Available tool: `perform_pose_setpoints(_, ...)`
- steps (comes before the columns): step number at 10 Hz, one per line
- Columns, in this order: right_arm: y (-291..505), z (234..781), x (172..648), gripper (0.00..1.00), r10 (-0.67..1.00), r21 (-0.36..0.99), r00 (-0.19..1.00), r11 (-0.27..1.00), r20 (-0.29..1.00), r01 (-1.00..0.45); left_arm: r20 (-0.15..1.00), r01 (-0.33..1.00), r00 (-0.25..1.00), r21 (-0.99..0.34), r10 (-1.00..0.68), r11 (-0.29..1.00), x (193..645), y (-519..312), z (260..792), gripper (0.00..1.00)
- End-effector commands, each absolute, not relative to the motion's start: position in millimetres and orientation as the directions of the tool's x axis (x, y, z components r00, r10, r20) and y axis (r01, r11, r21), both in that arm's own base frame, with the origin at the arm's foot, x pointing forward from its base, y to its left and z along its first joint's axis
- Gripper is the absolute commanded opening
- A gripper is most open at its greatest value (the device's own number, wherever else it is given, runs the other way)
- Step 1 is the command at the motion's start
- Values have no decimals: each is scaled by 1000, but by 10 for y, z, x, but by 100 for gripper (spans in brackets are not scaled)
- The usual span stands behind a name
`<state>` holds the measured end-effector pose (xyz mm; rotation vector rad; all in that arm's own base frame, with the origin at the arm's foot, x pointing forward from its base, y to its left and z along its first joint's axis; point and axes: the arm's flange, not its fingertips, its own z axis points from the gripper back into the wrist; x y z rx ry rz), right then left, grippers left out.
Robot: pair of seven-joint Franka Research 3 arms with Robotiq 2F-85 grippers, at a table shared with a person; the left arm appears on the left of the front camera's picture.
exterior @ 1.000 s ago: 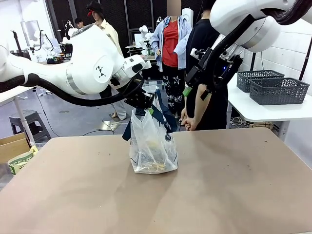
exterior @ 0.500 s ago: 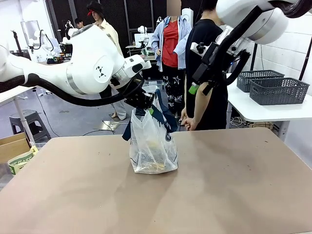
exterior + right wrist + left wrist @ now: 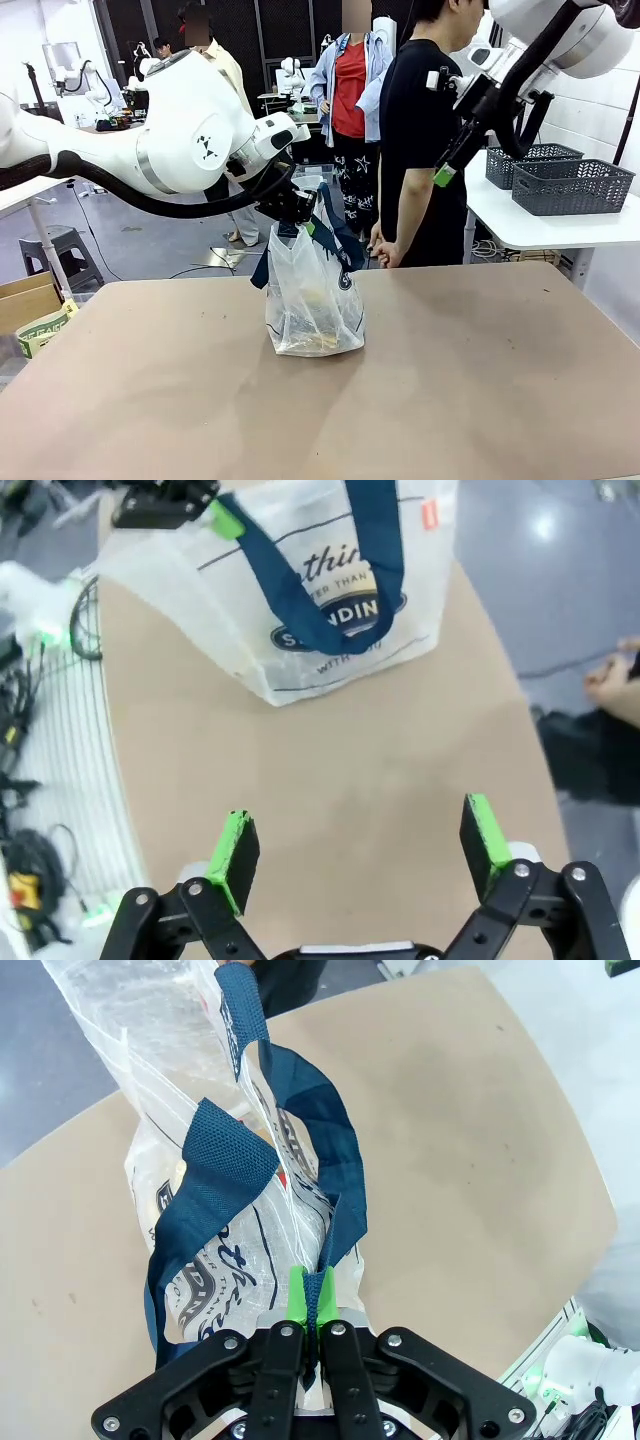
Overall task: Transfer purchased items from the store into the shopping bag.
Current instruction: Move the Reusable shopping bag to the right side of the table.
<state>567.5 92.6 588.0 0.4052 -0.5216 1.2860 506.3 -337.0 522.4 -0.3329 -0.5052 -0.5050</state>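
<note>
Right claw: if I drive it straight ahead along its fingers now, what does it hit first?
Probably bare tabletop. The open right claw points down at the table, short of the plastic bag, which lies farther along; depth is hard to judge.

A wide tan tabletop [image 3: 450,380] fills the foreground under even indoor light. Beyond it lies a smooth grey floor [image 3: 150,245] with a glossy patch. At the right stands a white side table [image 3: 560,225] carrying two dark grey lattice baskets [image 3: 570,185] before a pale wall [image 3: 615,110]. At the left a grey step stool [image 3: 55,250] sits near a cardboard box [image 3: 25,300]. Farther back are dark panels [image 3: 270,35], possibly curtains, and cluttered workbenches [image 3: 110,122].
</note>
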Motion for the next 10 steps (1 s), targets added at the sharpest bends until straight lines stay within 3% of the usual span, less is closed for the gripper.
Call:
perform_pose_setpoints(1, 909, 5847, 5777, 100, 752, -43, 103, 171, 651, -984, 538, 533, 756, -177, -373, 827, 5059, -3357, 5252, 0)
perform_pose_setpoints(3, 989, 5791, 5954, 100, 702, 32, 195, 238, 685, -971, 538, 533, 756, -177, -373, 827, 5059, -3357, 5252, 0)
perform_pose_setpoints(4, 920, 5860, 5748, 100, 769, -35, 123, 186, 627, -982, 538, 533, 756, -177, -373, 827, 5059, -3357, 5252, 0)
perform_pose_setpoints(9, 920, 5860, 5748, 100, 769, -35, 123, 186, 627, -982, 534, 534, 758, -178, -375, 826, 5063, -3371, 5224, 0)
perform_pose_setpoints(10, 920, 5860, 5748, 100, 769, -35, 123, 186, 627, -982, 521, 505, 766, -126, -376, 854, 5126, -3400, 5318, 0)
